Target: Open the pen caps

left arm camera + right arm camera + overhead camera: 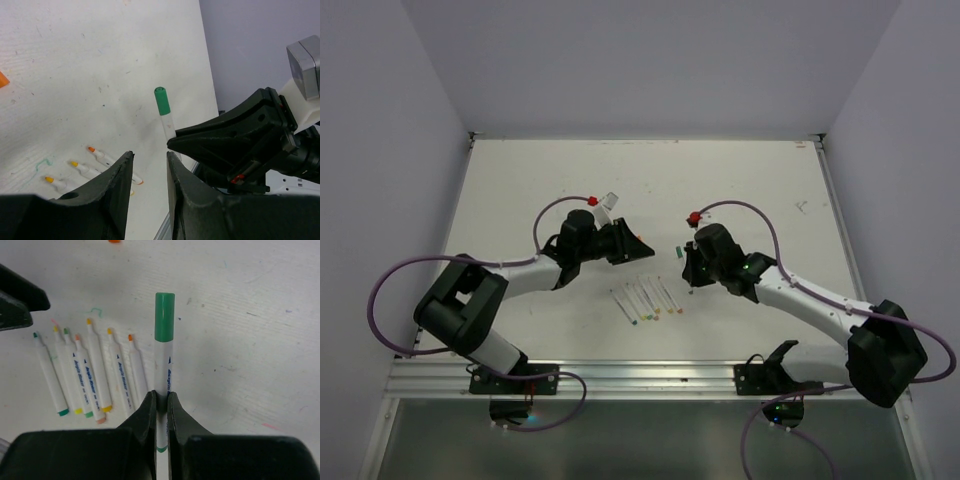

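A: Where's the green cap (161,100)?
B: Topping the white pen (166,124), whose barrel the right hand (176,140) clamps. The left hand (150,155) stands parted beside that pen. Uncapped pens (95,155) lie to its left, on the worktop (100,60).

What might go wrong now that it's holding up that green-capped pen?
The right hand pinches the pen by its thin barrel far from the green cap, so a pull might slide or tilt it. The open left hand isn't around the cap yet and may miss. A dropped pen could scatter the uncapped pens nearby.
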Action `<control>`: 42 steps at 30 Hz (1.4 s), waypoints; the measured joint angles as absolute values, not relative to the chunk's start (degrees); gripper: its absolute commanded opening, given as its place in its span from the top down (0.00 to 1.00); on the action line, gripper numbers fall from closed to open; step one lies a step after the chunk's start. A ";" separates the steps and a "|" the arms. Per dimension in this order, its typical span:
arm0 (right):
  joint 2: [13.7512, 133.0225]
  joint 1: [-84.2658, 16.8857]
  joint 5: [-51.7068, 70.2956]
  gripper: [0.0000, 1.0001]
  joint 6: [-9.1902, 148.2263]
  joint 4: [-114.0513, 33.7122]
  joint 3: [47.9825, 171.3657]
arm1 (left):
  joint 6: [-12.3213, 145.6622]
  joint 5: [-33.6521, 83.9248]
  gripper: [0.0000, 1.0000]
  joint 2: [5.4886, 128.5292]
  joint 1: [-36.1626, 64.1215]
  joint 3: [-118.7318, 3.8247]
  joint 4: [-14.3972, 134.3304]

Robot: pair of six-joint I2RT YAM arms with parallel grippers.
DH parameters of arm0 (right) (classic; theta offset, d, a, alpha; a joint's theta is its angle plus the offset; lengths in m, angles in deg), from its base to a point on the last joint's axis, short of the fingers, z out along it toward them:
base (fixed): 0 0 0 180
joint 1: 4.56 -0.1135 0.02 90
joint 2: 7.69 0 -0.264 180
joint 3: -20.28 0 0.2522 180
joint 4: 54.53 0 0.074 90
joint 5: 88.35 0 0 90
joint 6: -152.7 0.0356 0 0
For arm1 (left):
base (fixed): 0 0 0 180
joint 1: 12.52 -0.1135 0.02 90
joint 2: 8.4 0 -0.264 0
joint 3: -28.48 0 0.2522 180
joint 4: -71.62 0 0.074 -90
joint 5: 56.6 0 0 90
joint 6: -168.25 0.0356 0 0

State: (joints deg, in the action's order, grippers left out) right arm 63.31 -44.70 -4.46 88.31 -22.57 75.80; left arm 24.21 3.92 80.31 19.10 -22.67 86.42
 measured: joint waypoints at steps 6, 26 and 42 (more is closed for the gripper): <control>62.52 -46.23 0.29 1.00 88.44 -23.73 75.80 | 22.88 3.49 0.64 80.64 19.10 -22.67 87.75; 65.45 -53.69 2.65 1.00 90.89 -28.34 77.11 | 21.78 3.57 0.59 81.07 19.95 -22.67 88.82; 65.43 -54.43 2.19 1.00 91.63 -28.82 78.86 | 21.83 3.73 0.60 81.66 20.12 -22.67 88.74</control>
